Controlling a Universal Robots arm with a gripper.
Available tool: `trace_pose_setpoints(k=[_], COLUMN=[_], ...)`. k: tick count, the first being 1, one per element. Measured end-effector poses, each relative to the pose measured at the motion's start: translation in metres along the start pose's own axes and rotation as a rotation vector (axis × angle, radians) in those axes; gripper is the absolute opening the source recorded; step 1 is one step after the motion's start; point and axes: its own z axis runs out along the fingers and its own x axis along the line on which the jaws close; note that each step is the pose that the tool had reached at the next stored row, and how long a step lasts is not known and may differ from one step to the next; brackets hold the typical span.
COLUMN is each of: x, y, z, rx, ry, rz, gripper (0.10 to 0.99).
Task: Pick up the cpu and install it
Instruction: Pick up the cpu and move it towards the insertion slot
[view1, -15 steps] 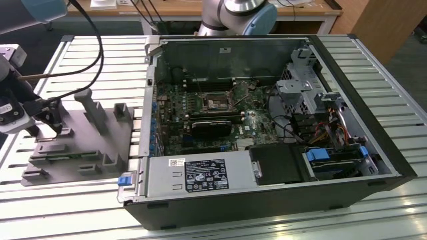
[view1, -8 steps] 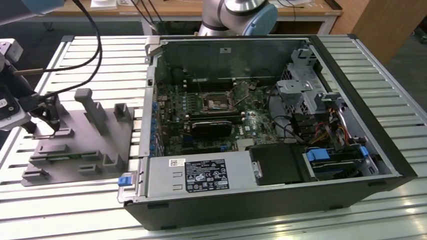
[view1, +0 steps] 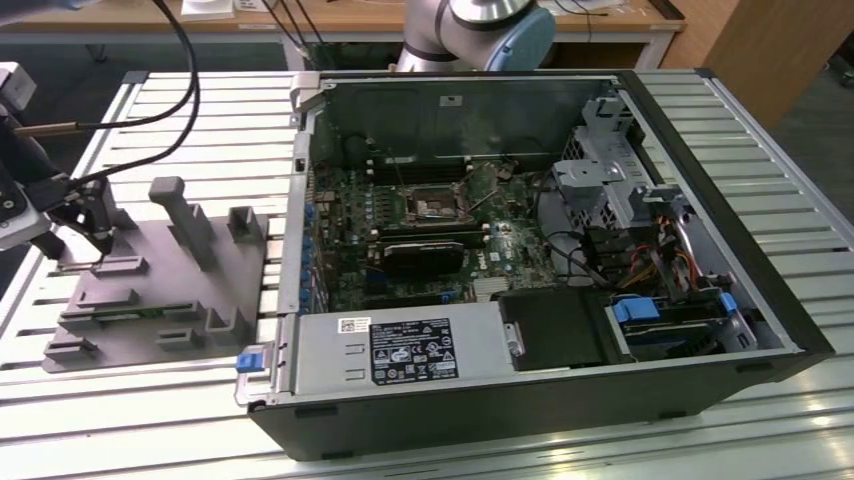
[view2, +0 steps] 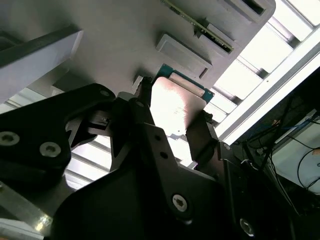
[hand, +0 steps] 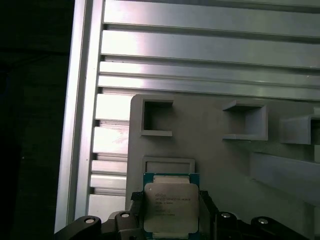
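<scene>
I read pincer closed on cpu, gripping opposite edges, chip lifted off tray; socket well apart, toward exterior view's right.

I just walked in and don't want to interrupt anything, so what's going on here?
A robot arm is working on fitting a cpu into an open computer. Its hand is down over the grey tray at the exterior view's left, right at the cpu, near the tray's edge. It grips the cpu. The computer lies open beside the tray on the slatted table. The cpu is far from the socket on its board.
</scene>
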Motion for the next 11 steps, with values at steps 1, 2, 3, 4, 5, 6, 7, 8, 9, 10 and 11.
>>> trace_pose_setpoints(k=[1,2,3,4,5,6,7,8,9,10,11], x=[0.0000,0.0000,0.0000,-0.0001,-0.0001,-0.0001,-0.0001,-0.0001,-0.0001,-0.0001,-0.0001], y=[0.0001,0.0002,0.0002,0.0003,0.0004,0.0004,0.0005,0.0006,0.0006,0.0007,0.0007], z=[-0.0013,-0.0024,-0.0034,-0.0044,-0.0052,-0.0059,-0.0066,-0.0075,-0.0083,-0.0093,-0.0103], rx=[0.000,0.000,0.000,0.000,0.000,0.000,0.000,0.000,0.000,0.000,0.000], ry=[-0.0001,0.0000,-0.0001,-0.0001,0.0000,-0.0001,-0.0001,0.0000,-0.0001,-0.0001,-0.0001], rz=[0.000,0.000,0.000,0.000,0.000,0.000,0.000,0.000,0.000,0.000,0.000], gripper=[0.529,0.529,0.529,0.529,0.529,0.529,0.529,0.529,0.529,0.529,0.529])
